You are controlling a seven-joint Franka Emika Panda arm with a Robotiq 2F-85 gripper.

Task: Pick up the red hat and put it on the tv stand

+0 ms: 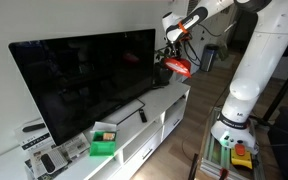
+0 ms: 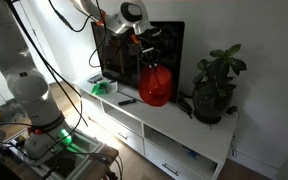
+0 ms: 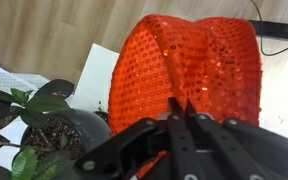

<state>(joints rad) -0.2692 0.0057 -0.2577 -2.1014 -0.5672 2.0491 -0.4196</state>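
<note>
The red hat is a sequinned bright red soft hat hanging from my gripper, which is shut on its fabric. In both exterior views the hat hangs above the white tv stand, near the black TV's end. The gripper is directly above the hat. The hat's bottom does not touch the stand top.
A dark potted plant stands on the stand close beside the hat. The black TV fills the stand's back. A green box, a remote and papers lie on the stand's other end.
</note>
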